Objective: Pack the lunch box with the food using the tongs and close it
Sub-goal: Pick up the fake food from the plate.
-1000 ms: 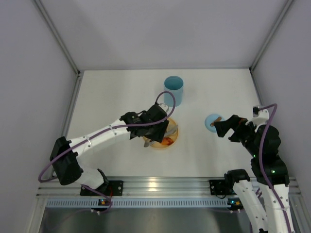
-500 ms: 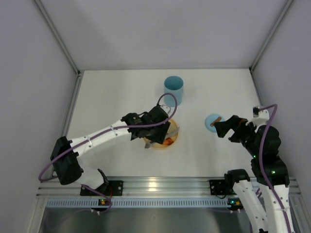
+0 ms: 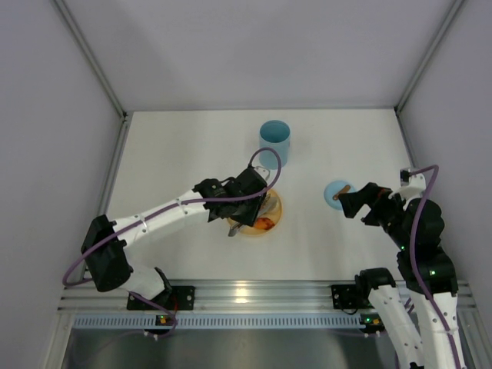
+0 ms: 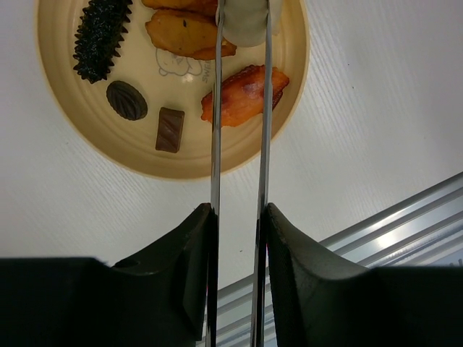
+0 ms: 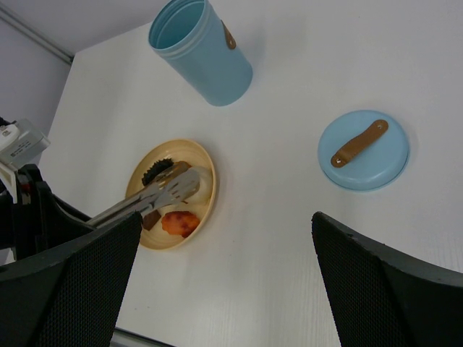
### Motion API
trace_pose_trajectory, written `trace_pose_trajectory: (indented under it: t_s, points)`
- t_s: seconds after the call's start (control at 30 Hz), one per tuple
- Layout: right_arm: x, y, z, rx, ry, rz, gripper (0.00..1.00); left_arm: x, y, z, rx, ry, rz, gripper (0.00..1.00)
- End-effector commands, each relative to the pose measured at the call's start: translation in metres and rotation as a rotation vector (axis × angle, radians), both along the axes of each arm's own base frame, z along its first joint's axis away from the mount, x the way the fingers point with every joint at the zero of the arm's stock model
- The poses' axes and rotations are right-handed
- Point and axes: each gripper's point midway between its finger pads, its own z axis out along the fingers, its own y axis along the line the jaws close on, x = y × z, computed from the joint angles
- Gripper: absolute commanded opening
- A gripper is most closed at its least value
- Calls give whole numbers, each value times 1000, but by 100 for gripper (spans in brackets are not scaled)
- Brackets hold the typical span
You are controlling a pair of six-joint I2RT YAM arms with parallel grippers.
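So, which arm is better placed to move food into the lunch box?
Left. The left pincer holds the tongs, which flank the white piece on the plate. The right pincer is open, empty, near the lid.

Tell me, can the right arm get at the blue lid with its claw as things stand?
Probably yes. The right claw stands open well above the table, with only open air between it and the lid. The lunch box and the plate are off to the side.

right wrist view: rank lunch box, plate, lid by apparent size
1. lunch box
2. plate, nearly matches the lunch box, so this order is unsure
3. lid, slightly smaller than the plate
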Motion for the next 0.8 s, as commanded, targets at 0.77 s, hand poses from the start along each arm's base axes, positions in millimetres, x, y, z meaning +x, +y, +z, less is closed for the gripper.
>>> trace_pose_trajectory:
  t_s: [0.77]
  points:
    - [-1,-6,16,-20,-19,-26,99,58,-12,170,-158,-339,95,25]
